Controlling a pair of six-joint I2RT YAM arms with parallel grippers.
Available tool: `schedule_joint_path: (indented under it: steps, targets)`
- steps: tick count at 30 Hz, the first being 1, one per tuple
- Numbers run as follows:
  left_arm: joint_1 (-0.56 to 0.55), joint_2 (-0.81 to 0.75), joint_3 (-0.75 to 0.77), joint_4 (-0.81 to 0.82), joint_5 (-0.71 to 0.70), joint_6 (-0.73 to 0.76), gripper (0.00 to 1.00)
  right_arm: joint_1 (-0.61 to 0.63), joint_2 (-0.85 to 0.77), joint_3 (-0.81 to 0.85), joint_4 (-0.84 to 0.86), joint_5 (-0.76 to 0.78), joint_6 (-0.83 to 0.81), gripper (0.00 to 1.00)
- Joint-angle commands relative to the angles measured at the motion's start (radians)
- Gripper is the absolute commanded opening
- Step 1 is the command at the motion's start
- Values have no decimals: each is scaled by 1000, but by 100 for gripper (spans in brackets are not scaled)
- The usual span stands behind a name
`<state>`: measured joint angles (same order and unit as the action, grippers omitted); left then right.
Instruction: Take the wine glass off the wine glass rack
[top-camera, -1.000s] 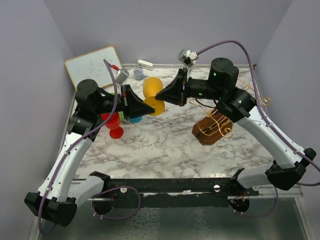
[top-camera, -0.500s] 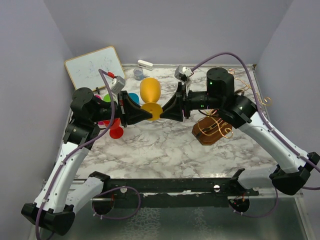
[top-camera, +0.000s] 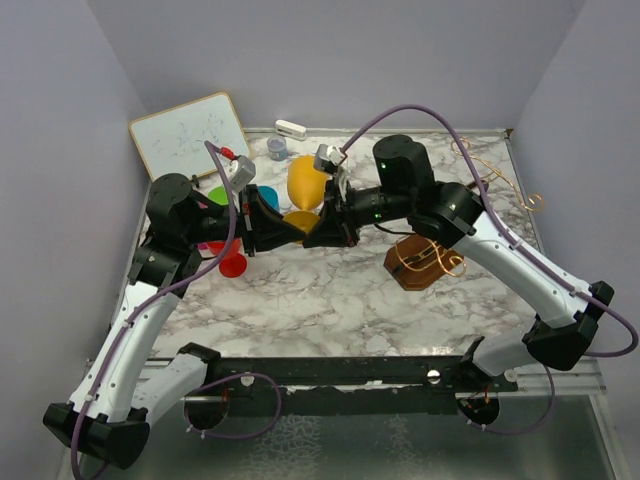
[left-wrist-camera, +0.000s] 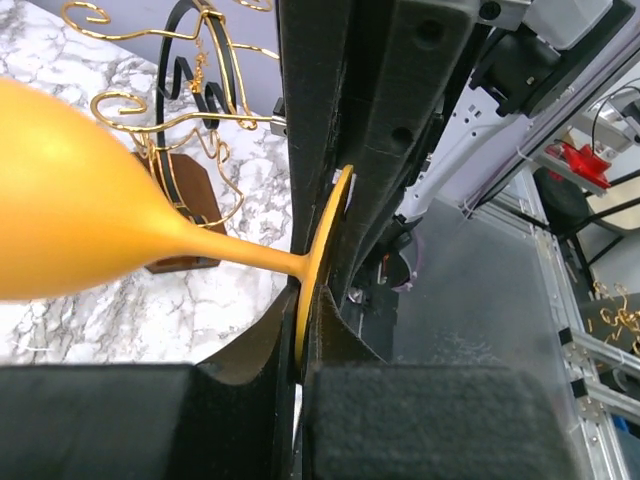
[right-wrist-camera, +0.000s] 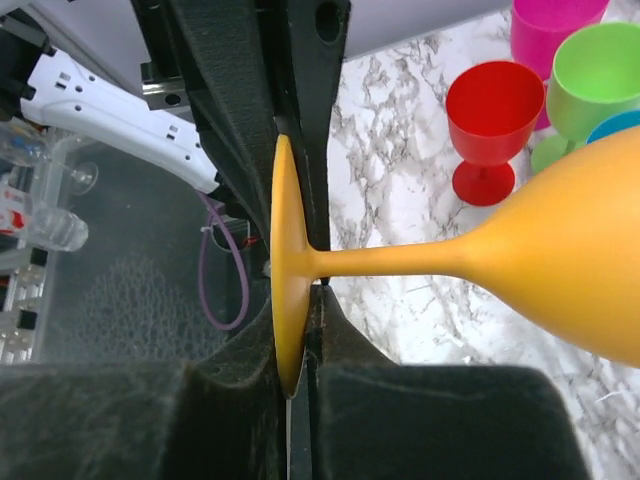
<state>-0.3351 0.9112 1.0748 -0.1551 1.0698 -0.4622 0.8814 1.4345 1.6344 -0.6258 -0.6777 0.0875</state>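
An orange wine glass (top-camera: 305, 180) hangs above the table's back middle, away from the rack, with its bowl pointing to the back. Both grippers meet at its foot. In the left wrist view my left gripper (left-wrist-camera: 305, 300) is shut on the edge of the disc foot, and the wine glass (left-wrist-camera: 70, 190) stretches off to the left. In the right wrist view my right gripper (right-wrist-camera: 300, 310) pinches the opposite edge of the same foot, the wine glass (right-wrist-camera: 570, 270) reaching right. The wine glass rack (top-camera: 415, 265), a brown block with gold wire arms, stands at the right with no glass on it, and the wine glass rack (left-wrist-camera: 185, 215) shows behind the bowl.
A red glass (top-camera: 232, 252), a green glass (right-wrist-camera: 590, 70), a pink glass (right-wrist-camera: 550, 25) and a blue glass (top-camera: 268, 195) stand at the left under the left arm. A whiteboard (top-camera: 190, 130) leans at the back left. A small white item (top-camera: 290, 128) lies by the back wall.
The right arm has swung left toward the left gripper. Its gripper opened and closed again on the foot of the glass. The left gripper has kept its hold.
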Motion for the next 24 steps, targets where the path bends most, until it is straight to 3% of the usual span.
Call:
schedule_joint_path:
  steps: [1,2,3,5,11,17,20,24]
  targets:
    - [-13,8,20,-65,-58,56,10,21,24,48,-26,76,-32,1]
    - [-13,9,27,-100,-96,72,30,21,16,37,-28,100,-41,1]
    - [-12,11,35,-137,-139,84,42,23,7,22,-30,128,-51,1]
    - [-12,12,60,-219,-238,101,51,29,-17,-19,-33,208,-75,1]
    - [-12,-32,91,-379,-507,95,53,40,-115,-208,2,441,-162,1]
    - [-12,-138,122,-443,-691,35,53,80,-263,-461,178,673,-282,1]
    - [-11,-140,164,-495,-734,6,52,186,-334,-583,297,810,-418,1]
    - [-12,-98,194,-527,-689,-14,51,397,-359,-719,456,1045,-652,1]
